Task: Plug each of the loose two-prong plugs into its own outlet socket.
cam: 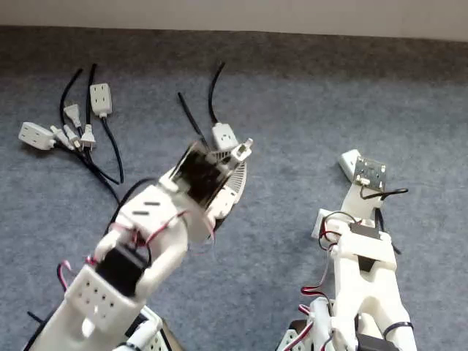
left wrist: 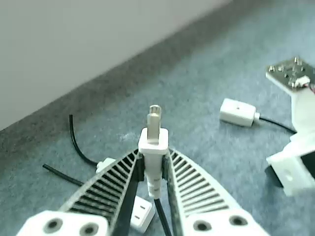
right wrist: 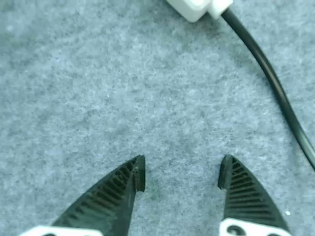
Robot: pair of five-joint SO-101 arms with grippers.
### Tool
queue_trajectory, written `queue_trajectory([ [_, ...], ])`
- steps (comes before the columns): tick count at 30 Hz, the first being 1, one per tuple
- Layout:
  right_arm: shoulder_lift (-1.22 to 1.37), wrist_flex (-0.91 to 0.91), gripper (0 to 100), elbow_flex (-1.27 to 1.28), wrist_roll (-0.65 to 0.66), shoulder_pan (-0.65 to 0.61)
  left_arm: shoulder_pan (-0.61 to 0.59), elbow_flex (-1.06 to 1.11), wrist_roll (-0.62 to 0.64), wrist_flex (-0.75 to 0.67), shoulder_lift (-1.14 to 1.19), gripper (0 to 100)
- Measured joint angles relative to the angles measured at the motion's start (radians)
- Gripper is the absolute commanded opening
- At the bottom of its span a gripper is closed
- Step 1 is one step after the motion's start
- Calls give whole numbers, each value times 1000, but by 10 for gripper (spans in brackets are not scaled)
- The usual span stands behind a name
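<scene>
One two-prong plug [left wrist: 153, 142] is clamped between the ribbed fingers of the left claw [left wrist: 153, 157]. Its prongs point away from the wrist and its black cord runs back between the fingers. From above, the left arm [cam: 146, 241] stretches diagonally from the near edge toward the middle of the grey worktop [cam: 307, 95]. It holds the plug just beside a white socket [cam: 224, 136], whose black cable runs toward the far edge.

The right arm [cam: 362, 256] reaches straight ahead. The right claw [right wrist: 182, 169] is spread apart over bare worktop, near a second socket [right wrist: 194, 6] with a black lead [right wrist: 268, 69].

The high view adds a cluster of further plugs and sockets [cam: 72, 113], well apart at the far left. The left wrist view gives the grip itself, with the fingers pressing the plug's body on both sides.
</scene>
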Motion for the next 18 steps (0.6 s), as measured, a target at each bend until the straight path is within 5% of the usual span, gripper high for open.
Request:
queue_trajectory([
  [8,0,0,249,0,0,0,-84,405,207,-370,-353,6],
  [18,0,106,249,-129,0,-83,-103,637,226,-726,-411,6],
])
